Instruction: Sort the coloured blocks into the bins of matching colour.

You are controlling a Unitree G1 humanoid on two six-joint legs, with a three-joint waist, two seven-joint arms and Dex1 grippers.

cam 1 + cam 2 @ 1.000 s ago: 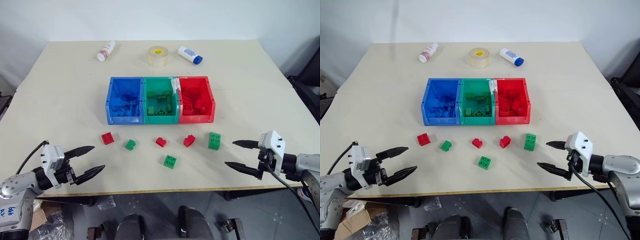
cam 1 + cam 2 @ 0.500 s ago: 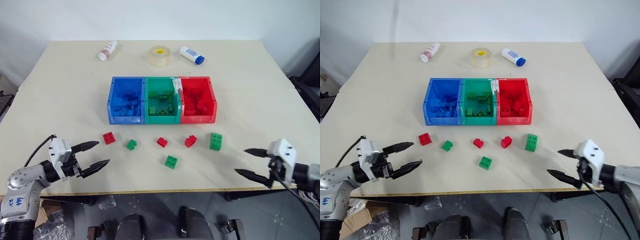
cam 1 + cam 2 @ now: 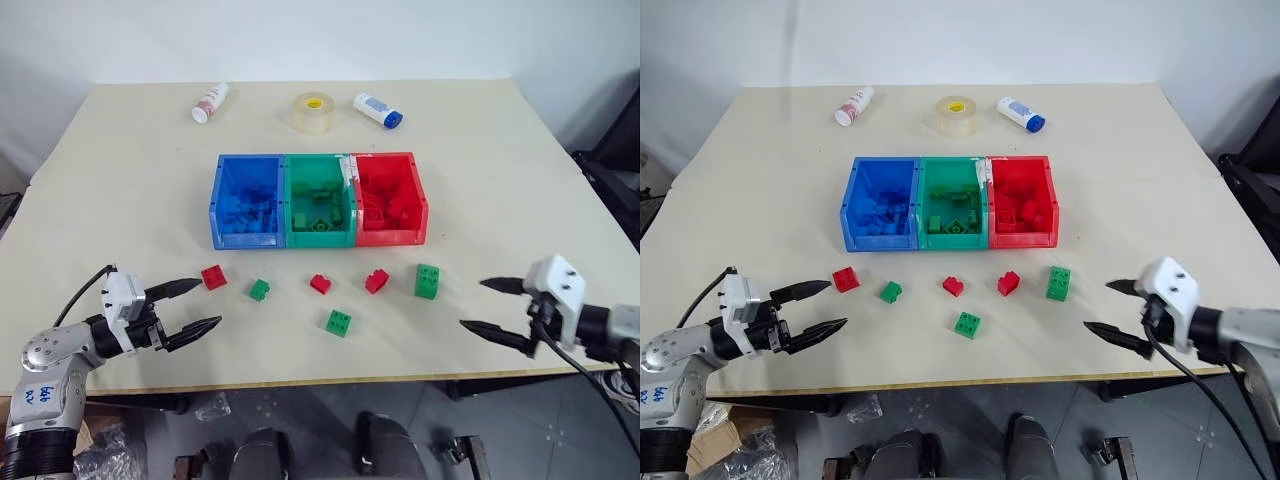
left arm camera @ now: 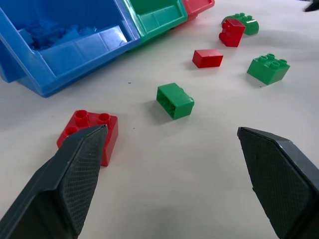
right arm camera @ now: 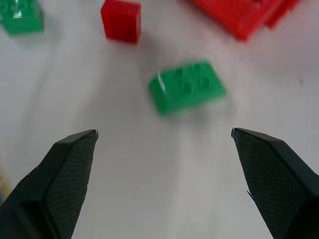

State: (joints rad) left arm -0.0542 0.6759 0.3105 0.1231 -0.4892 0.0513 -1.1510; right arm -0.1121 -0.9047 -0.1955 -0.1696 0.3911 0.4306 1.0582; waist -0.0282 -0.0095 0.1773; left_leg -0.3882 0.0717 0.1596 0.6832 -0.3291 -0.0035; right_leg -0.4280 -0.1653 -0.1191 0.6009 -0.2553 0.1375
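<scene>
Six studded plastic blocks (image 3: 339,322), three red and three green, lie loose on the matte worktop (image 3: 500,180) before the glossy rectangular bins (image 3: 319,200). Left pincer (image 3: 195,307) and right pincer (image 3: 490,307) both gape wide, empty.

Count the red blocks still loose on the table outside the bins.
3. One red block lies near the left gripper, one in front of the green bin, one in front of the red bin. None seems hidden.
</scene>
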